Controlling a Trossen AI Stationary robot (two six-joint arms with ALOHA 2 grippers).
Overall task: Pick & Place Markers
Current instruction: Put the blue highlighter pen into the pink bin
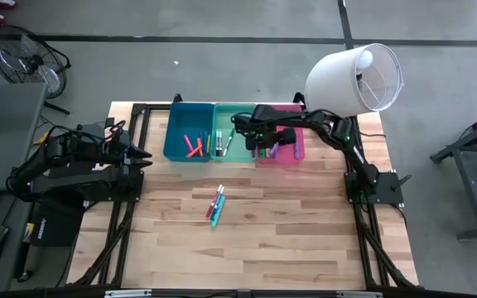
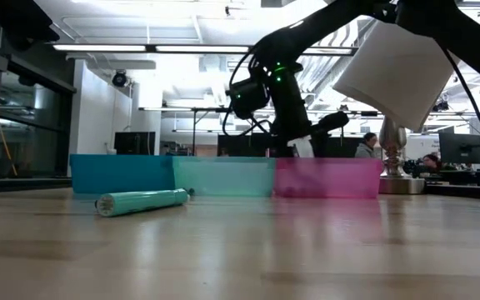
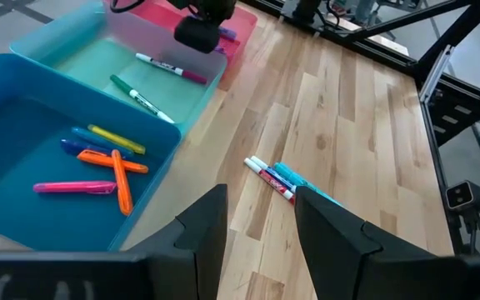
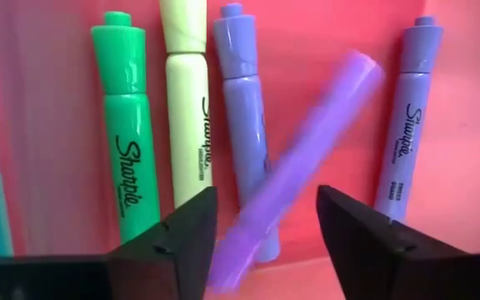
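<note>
My right gripper (image 4: 265,225) stands open inside the pink bin (image 1: 299,151), pointing down. A purple marker (image 4: 307,158) shows blurred and slanted between its fingers, over a green, a pale yellow and two purple markers (image 4: 240,108) lying on the bin's floor. The mint bin (image 3: 90,75) holds two markers, and the blue bin (image 3: 23,133) holds several in orange, pink, yellow and blue. A few markers (image 1: 216,204) lie on the table's middle. My left gripper (image 3: 261,221) waits open at the table's left, to the left of the blue bin's near corner.
The three bins stand side by side at the table's far middle. A white lamp shade (image 1: 354,80) hangs over the far right corner, above my right arm. The wooden table's near half (image 1: 247,257) is bare. People sit beyond the table (image 2: 365,146).
</note>
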